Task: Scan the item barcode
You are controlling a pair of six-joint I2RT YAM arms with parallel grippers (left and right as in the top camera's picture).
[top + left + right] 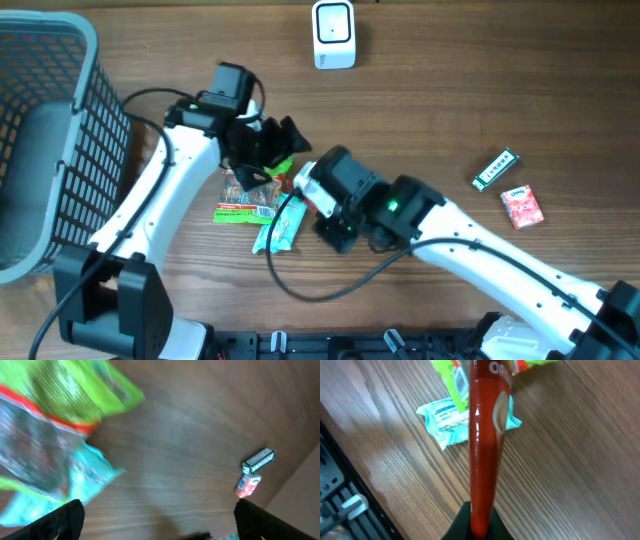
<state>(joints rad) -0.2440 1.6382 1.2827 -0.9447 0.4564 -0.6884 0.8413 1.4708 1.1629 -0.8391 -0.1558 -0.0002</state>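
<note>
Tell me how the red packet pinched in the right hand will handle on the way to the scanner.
The red packet looks thin and flat seen edge-on, so probably light. It stands out straight from the right hand, so likely fairly stiff, though its free end may flex. Its glossy film could slip.

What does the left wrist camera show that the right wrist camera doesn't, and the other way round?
Only left wrist: the green-and-white stick pack and the small red packet lying close together, with the left tool open. Only right wrist: the right tool shut on a glossy red wrapper seen edge-on, plus black railing at the table's edge. Both: the teal packet, the green packet and the wooden table.
</note>
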